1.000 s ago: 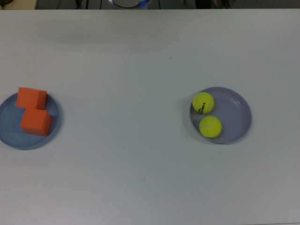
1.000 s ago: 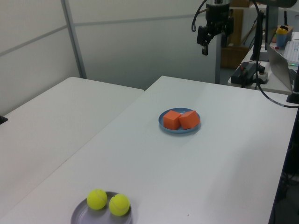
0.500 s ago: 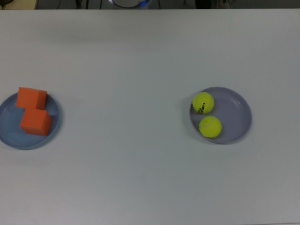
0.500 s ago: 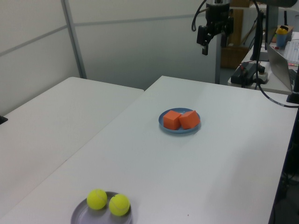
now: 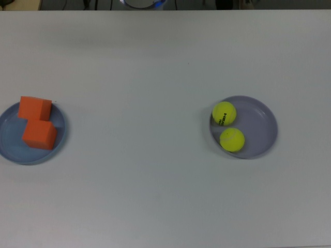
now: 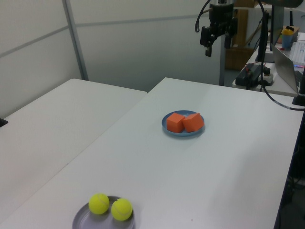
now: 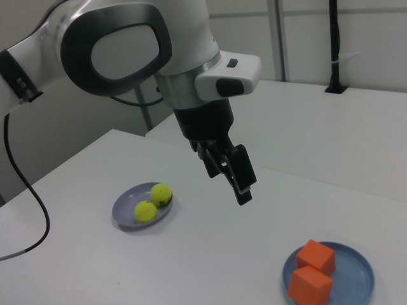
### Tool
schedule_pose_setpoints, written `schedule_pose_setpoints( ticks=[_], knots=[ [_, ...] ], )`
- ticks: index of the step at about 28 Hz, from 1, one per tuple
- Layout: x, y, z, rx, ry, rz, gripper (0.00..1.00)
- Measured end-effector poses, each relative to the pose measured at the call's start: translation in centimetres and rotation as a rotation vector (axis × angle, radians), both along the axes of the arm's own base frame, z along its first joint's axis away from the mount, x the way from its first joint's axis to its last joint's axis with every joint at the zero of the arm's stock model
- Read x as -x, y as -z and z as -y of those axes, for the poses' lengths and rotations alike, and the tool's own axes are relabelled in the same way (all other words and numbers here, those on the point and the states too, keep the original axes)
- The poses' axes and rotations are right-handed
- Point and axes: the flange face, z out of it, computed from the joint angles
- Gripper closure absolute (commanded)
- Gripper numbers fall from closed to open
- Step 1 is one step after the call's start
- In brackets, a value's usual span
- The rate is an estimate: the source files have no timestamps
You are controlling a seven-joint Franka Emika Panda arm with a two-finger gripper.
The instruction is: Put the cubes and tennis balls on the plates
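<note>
1. Jaws of the gripper stood parted with nothing between them, high above the white table.
2. Both orange cubes lay touching each other on the light blue plate, at the top view's left.
3. Both tennis balls sat side by side on the lavender plate, at the top view's right.

Soft, even light fills all three views, and the matte white table shows no glare and only faint shadows beside the two fuzzy yellow-green tennis balls and two matte orange cubes. In the right view the near white arm housing looks slightly soft. The top view is mildly grainy, dimmer along its far edge.
</note>
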Motion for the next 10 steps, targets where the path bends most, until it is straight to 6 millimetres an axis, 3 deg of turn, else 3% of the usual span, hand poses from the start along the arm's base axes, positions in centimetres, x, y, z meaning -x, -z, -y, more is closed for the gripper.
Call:
schedule_pose_setpoints(
  ticks=[10],
  knots=[
    [-0.09, 0.0, -0.4, 0.0, -0.007, 0.0, 0.0]
  ],
)
